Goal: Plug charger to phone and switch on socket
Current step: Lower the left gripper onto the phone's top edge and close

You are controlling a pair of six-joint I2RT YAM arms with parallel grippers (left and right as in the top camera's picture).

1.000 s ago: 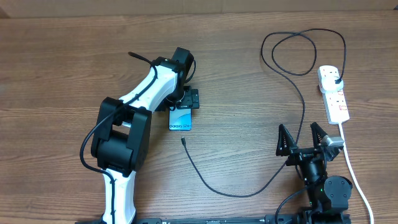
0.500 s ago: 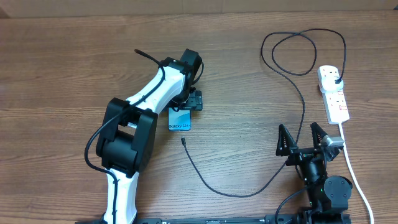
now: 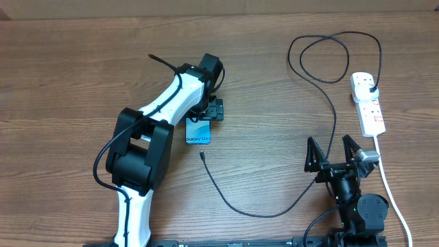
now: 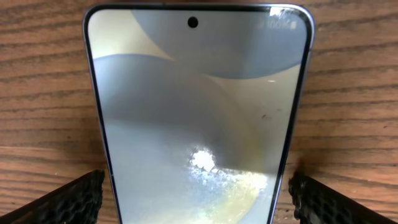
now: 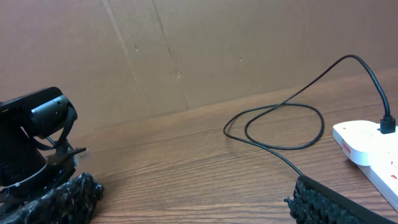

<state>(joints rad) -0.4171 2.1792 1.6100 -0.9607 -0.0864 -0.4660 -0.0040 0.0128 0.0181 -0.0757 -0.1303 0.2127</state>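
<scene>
Phone (image 3: 199, 131) is seen lying flat on the wooden worktop (image 3: 68, 68), screen up, partly covered at its far end by the left end effector (image 3: 209, 112). The left arm is raised from the worktop's near edge, bent at a black elbow, and its white forearm is slanted toward the phone, so that the wrist is held directly above it. In the left wrist view the screen is looked down on squarely, and the two fingers (image 4: 68, 199) are spread wide, one on each side of the phone and apart from its edges; nothing is gripped.

The charger (image 3: 329, 89) is laid in a long curve to the right of the phone. Its connector tip (image 3: 202, 155) is placed just beside the phone's near end, not inserted. Its plug (image 3: 371, 87) is seated in the socket (image 3: 368, 106), well apart to the right of the phone.

The right end effector (image 3: 328, 143) is held raised, well to the right of the phone and nearer the worktop's front, with its arm folded beneath it. Its jaws are spread wide and empty, with the cable passing near them.
</scene>
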